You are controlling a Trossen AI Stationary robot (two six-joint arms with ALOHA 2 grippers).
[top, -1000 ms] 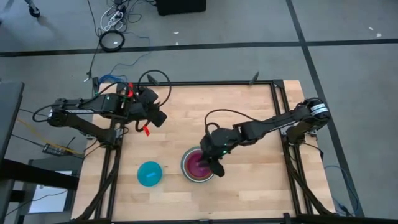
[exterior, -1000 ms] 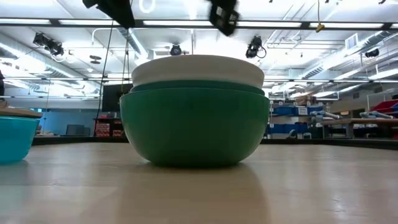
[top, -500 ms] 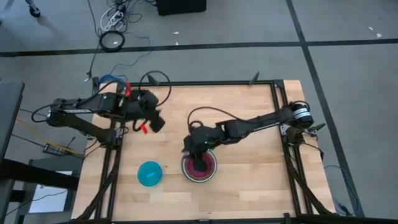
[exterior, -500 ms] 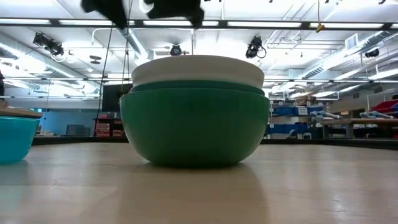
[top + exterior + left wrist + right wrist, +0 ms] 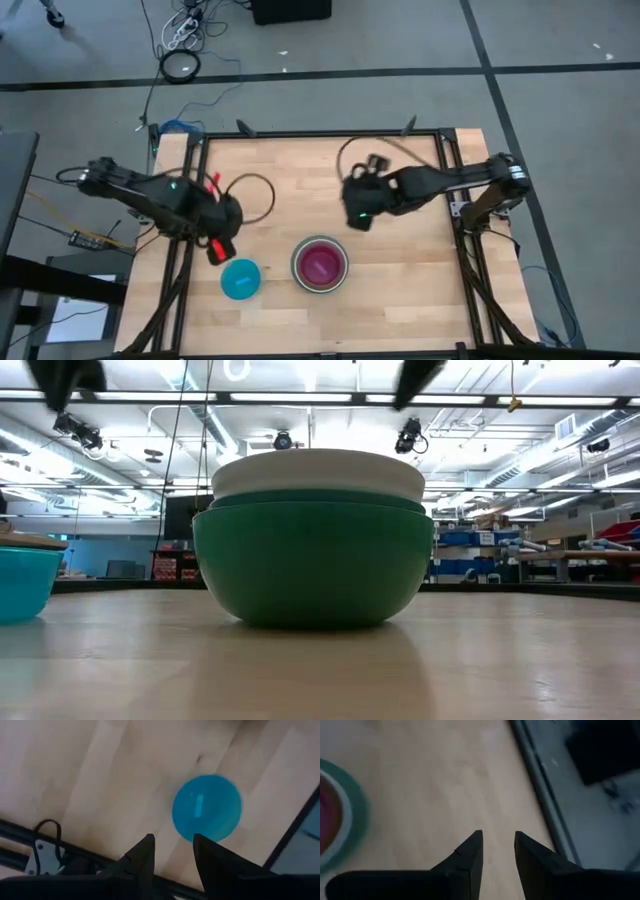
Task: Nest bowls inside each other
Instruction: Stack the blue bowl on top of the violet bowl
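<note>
A stack of nested bowls (image 5: 320,264) stands near the table's front edge. The outer bowl is green (image 5: 313,565), a white one (image 5: 318,472) sits inside it, and a purple one (image 5: 320,265) shows innermost. A light blue bowl (image 5: 240,279) rests upright on the table left of the stack. My left gripper (image 5: 222,245) hangs open just beyond that bowl's far-left rim and points down; its wrist view shows the blue bowl (image 5: 207,807) past the fingers. My right gripper (image 5: 358,215) hovers open above the table, beyond the stack toward the far right, with nothing between its fingers (image 5: 472,852).
Dark metal rails (image 5: 445,200) frame the wooden table on the left, right and far sides. A cable loop (image 5: 255,195) trails from the left arm over the table. Bare wood lies right of the stack (image 5: 400,280) and across the far middle.
My right gripper has risen off the bowl stack and gone toward the far right, leaving the purple bowl inside it. My left gripper has swung from the far left toward the near edge, down beside the light blue bowl, tipping to point downward. The bowls have stayed put.
</note>
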